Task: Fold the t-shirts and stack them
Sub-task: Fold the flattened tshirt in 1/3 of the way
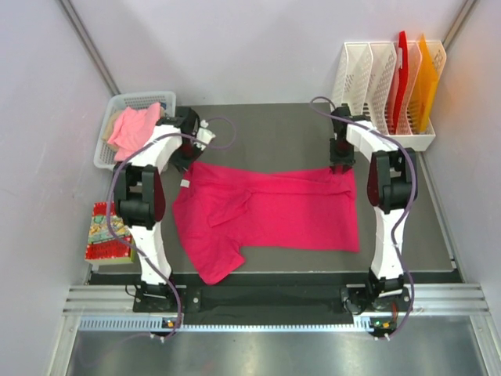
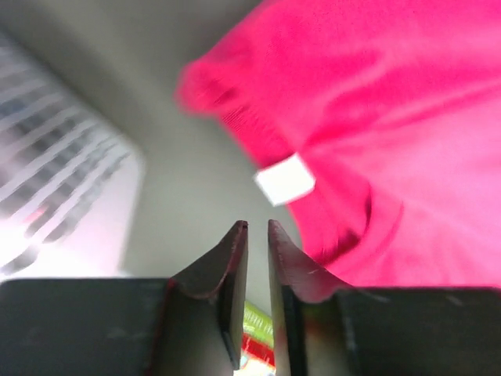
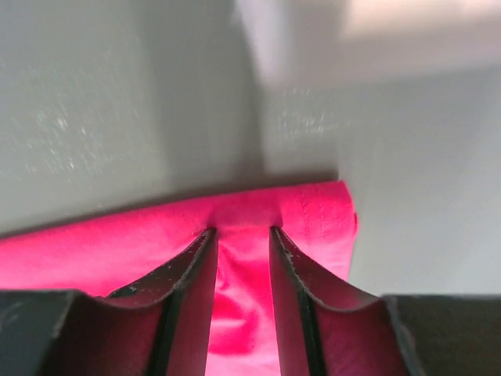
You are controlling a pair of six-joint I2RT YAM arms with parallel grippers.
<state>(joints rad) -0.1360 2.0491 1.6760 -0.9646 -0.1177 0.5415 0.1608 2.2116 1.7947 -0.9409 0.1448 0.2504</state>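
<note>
A magenta-pink t-shirt [image 1: 274, 211] lies spread across the dark mat, one sleeve reaching toward the near edge. My right gripper [image 1: 341, 163] is at its far right corner. In the right wrist view the right gripper [image 3: 241, 229] is part open at a bunched fold of the shirt's hem [image 3: 313, 215]. My left gripper [image 1: 202, 139] hovers just beyond the shirt's far left corner. In the left wrist view the left gripper [image 2: 254, 225] shows a narrow gap with nothing in it, and the shirt [image 2: 391, 117] with its white label [image 2: 286, 178] lies to the right. A salmon-pink t-shirt [image 1: 135, 127] sits crumpled in the basket.
The white basket [image 1: 117, 106] stands at the back left, close to the left arm. White file racks [image 1: 376, 78] holding red and orange folders stand at the back right. A colourful box [image 1: 109, 231] lies left of the mat. Walls close in on both sides.
</note>
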